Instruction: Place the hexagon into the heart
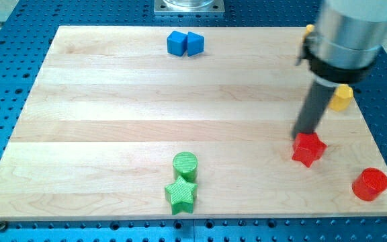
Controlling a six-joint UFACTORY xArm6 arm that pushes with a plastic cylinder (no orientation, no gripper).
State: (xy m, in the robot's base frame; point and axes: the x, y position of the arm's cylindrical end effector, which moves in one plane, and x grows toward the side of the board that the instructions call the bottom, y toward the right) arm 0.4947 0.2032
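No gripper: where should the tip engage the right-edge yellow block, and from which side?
Probably the yellow block's bottom-right side, pushing up-left: the other yellow block sits there, at the view's top. My tip is at the red block, so circle round first.

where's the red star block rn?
Red star block sits low on the view's right, right at my tip, which meets its upper-left edge. The red cylinder lies to its lower right, the yellow block above.
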